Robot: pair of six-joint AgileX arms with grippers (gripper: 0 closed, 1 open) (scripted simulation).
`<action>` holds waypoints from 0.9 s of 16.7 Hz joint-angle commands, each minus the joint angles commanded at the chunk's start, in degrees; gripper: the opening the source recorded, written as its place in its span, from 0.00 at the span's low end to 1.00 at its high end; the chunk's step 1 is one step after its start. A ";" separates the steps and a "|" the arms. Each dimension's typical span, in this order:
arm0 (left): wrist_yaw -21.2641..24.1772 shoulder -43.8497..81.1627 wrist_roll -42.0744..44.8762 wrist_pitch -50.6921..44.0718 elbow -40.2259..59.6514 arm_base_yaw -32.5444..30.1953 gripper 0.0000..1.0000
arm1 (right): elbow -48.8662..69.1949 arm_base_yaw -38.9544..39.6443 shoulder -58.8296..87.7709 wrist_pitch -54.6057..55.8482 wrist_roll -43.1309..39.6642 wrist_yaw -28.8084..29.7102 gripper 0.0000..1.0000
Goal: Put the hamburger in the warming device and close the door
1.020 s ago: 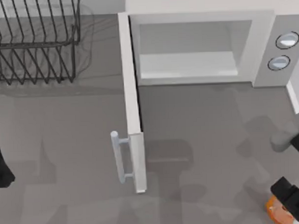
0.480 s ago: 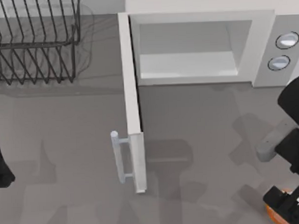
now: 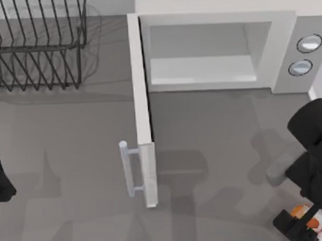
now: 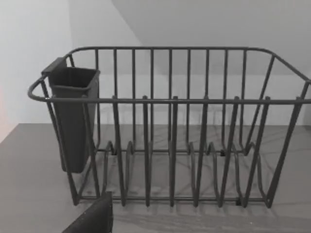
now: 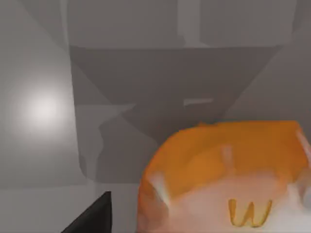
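In the top view the right gripper sits at about five o'clock on the table, low at the right edge, with the dark bulk of its arm rising toward three o'clock. The hamburger shows as a small orange patch with whitish edges right at the gripper, partly covered by the black fingers. Whether the claw is spread or pinching the bun cannot be told from these pictures. In the right wrist view the hamburger looms very near the camera, orange on top and whitish below with a small yellow mark, and one dark fingertip shows beside it.

The microwave stands at about one o'clock, its pale cavity open toward the table. The door is swung fully out, reaching toward the table's middle, with its bar handle on the nine o'clock side.

The left arm is parked at nine o'clock on the table's left edge. Its wrist view looks at the black wire dish rack with a dark cutlery cup hung on one end; the rack lies at eleven o'clock.
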 joint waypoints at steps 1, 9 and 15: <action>0.00 0.00 0.00 0.00 0.00 0.00 1.00 | -1.36 0.00 1.39 2.98 0.04 0.00 1.00; 0.00 0.00 0.00 0.00 0.00 0.00 1.00 | -4.67 0.08 5.00 9.09 0.10 0.00 1.00; 0.00 0.00 0.00 0.00 0.00 0.00 1.00 | -4.67 0.08 5.00 9.09 0.10 0.00 0.55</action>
